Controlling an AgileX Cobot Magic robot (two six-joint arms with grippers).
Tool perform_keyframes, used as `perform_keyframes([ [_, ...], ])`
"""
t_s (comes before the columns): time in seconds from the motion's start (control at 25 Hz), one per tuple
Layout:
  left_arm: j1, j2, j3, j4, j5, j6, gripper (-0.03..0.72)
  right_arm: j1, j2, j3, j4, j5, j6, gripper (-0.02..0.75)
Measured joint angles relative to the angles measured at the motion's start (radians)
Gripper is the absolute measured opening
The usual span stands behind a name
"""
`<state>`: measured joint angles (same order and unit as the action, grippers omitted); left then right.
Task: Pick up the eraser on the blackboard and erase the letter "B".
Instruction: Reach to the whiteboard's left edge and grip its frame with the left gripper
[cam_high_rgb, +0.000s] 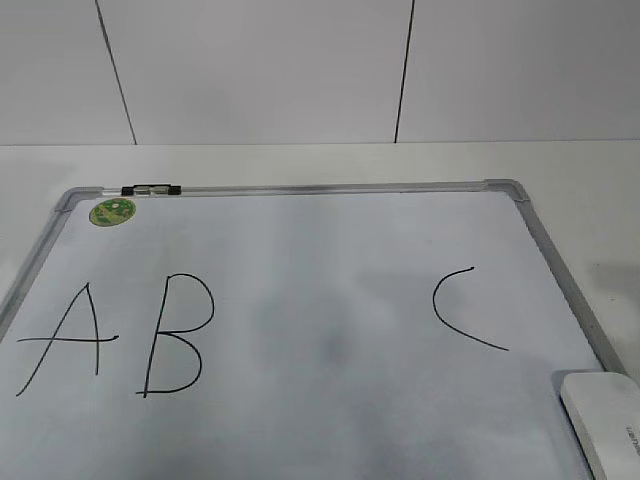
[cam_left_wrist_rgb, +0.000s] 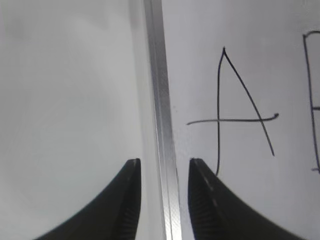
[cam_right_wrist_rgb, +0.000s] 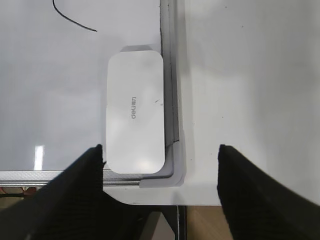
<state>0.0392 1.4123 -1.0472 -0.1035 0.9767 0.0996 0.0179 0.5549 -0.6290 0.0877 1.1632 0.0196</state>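
Note:
The blackboard (cam_high_rgb: 545, 235) is a white dry-erase board with a silver frame, lying flat on the table. The letter "B" (cam_high_rgb: 180, 335) is drawn in black between an "A" (cam_high_rgb: 65, 340) and a "C" (cam_high_rgb: 465, 310). The white eraser (cam_high_rgb: 605, 420) lies on the board's near right corner; in the right wrist view the eraser (cam_right_wrist_rgb: 135, 112) sits against the frame. My right gripper (cam_right_wrist_rgb: 160, 152) is open and empty, above the eraser's near end and the board corner. My left gripper (cam_left_wrist_rgb: 165, 162) is open and empty, above the board's left frame edge (cam_left_wrist_rgb: 160, 100), beside the "A" (cam_left_wrist_rgb: 235, 112).
A round green sticker (cam_high_rgb: 112, 211) and a black-and-silver clip (cam_high_rgb: 150, 188) sit at the board's far left corner. A white tiled wall (cam_high_rgb: 300, 70) stands behind the table. The table's near edge (cam_right_wrist_rgb: 200, 204) shows in the right wrist view.

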Motion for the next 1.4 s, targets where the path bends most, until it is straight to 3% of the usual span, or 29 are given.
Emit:
perform_keyframes([
  [0.44, 0.000, 0.313, -0.094, 0.016, -0.056, 0.034, 0.238, 0.000, 0.000, 0.000, 0.045, -0.004, 0.002, 0.568],
  [1.4, -0.006, 0.481, -0.167, 0.009, -0.095, 0.081, 0.234, 0.000, 0.000, 0.000, 0.047, -0.030, 0.002, 0.568],
])
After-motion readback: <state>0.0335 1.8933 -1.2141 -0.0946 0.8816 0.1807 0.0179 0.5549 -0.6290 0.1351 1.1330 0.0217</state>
